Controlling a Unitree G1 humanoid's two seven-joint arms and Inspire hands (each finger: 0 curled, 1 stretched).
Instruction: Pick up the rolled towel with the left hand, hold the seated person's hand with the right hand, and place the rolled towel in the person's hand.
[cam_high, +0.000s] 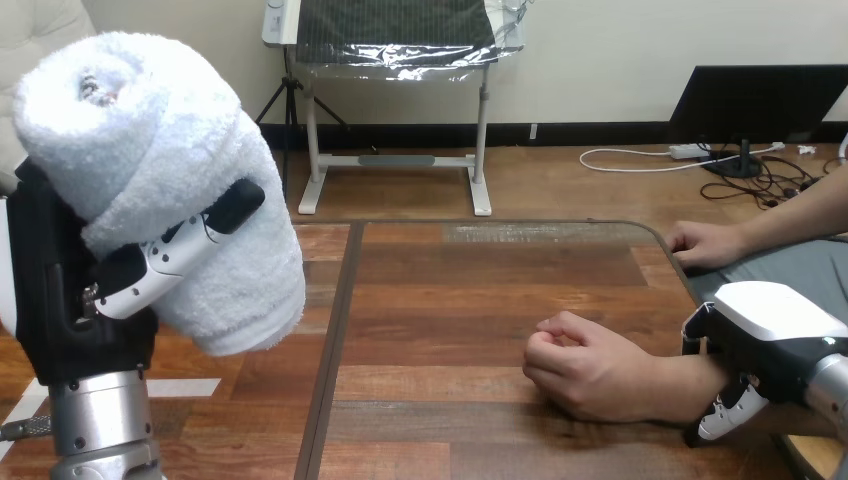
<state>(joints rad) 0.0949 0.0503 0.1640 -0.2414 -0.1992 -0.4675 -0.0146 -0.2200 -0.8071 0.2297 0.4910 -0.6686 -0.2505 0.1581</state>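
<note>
Left robot hand (70, 300) stands raised on its silver forearm, fingers curled round the rolled towel (150, 150); right robot hand (770, 320), low at right, clasps the person's wrist (690, 385).

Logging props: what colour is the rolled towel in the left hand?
White; the rolled towel shows best in the head view, gripped by the left hand.

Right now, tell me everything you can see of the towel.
The towel is white, fluffy terry cloth, rolled into a thick cylinder. It tilts, its spiral end up at the view's upper left, the other end down toward the right. The left hand holds it raised at the view's left, a finger curled across its front. Nothing else touches it; the person's hand lies apart on the table.
</note>
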